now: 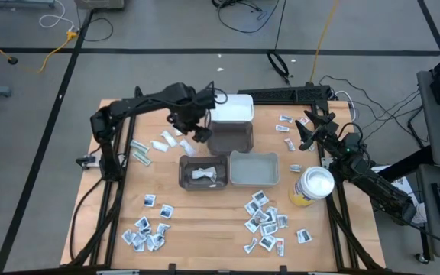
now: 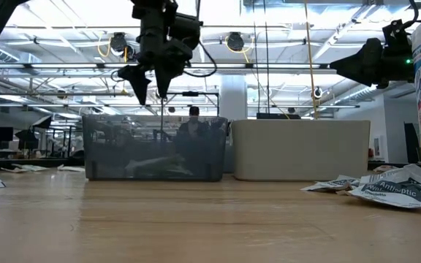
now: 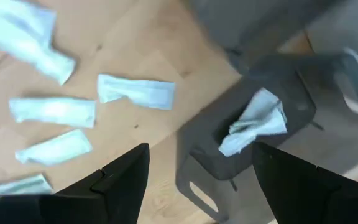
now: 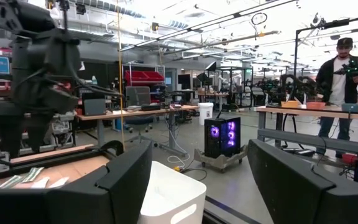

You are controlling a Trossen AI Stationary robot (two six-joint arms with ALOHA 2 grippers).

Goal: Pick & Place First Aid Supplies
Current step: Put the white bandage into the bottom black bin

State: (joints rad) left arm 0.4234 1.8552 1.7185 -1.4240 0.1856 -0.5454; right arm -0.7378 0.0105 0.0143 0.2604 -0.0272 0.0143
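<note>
Supplies [image 1: 147, 233]: I see packets piled at the table's 7 and 5 o'clock, strips at 10.
Left gripper [image 1: 198, 131]: fingers apart, empty, above the dark bin [image 1: 203, 173].
Right gripper [image 1: 307, 131]: parted, empty, at 2 o'clock.

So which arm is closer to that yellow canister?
The right. Its end effector hovers just beyond the yellow canister, while the left end effector hangs across the table by the bins.

Strip wrappers [image 1: 205, 175] in bin [image 1: 183, 169], left of another bin [image 1: 253, 180].
</note>
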